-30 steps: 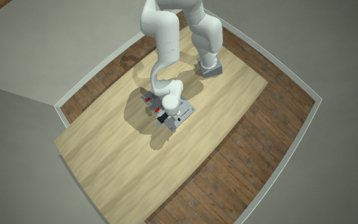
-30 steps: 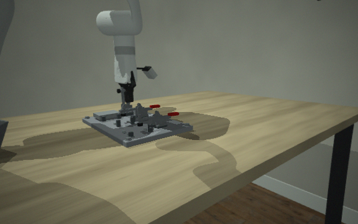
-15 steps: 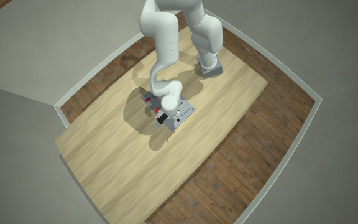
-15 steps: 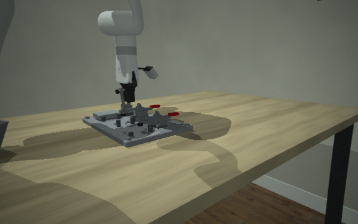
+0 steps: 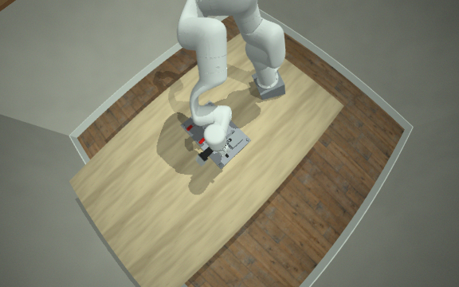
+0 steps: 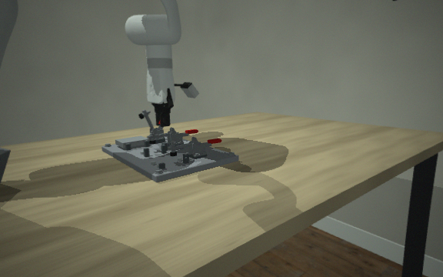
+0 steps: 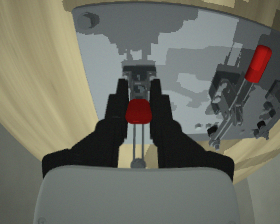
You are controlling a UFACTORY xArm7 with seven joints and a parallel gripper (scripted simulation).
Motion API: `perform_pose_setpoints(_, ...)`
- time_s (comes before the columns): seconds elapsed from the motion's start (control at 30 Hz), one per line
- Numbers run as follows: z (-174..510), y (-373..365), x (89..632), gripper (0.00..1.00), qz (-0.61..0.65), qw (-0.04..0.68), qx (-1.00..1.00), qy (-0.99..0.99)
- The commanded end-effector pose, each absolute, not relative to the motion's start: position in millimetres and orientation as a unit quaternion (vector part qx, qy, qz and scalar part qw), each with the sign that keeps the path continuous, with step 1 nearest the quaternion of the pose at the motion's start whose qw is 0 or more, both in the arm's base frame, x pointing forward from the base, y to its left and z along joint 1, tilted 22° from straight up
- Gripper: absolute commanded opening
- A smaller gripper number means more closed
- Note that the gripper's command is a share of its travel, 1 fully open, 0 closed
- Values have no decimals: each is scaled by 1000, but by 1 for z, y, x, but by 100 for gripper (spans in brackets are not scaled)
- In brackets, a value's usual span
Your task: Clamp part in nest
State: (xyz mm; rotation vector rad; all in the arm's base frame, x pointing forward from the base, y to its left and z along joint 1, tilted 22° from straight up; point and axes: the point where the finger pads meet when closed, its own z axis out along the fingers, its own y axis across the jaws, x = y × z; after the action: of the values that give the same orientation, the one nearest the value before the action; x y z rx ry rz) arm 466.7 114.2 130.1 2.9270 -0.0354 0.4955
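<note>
Part [image 6: 134, 142] lay in the nest nearest the arm on the fixture [image 6: 191, 169]; you had the gripper [image 7: 139, 113] pinched on that clamp's red handle [image 7: 138, 111], probably for locking it.

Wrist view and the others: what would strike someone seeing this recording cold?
First, the tool, shut on a red clamp handle raised above the grey fixture plate. Then two more red handles lying low on the plate's far side, and the white arm bent over it mid-table.
</note>
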Motion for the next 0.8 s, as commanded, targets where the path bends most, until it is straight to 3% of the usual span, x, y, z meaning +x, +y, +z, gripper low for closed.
perform_pose_setpoints(0.0, 132, 115, 474, 0, 168, 85, 982, -12)
perform_pose_setpoints(0.77, 125, 113, 496, 0, 168, 85, 982, -12)
